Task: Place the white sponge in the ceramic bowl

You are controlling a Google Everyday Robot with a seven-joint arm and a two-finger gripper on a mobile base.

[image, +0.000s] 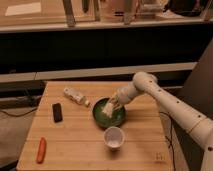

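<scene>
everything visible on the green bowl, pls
The ceramic bowl is round, dark green and glossy outside, with a lighter green inside. It sits upright on the wooden table, right of centre. The white cup stands just in front of it, the white bottle lies to its back left. The white sponge, a pale block, is inside it or just above its inside. The pincer reaches in from the right, over the bowl, at the sponge. No damage is visible.

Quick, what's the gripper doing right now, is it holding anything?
Gripper: down over the ceramic bowl, at the white sponge inside it; whether it grips the sponge cannot be told.
</scene>
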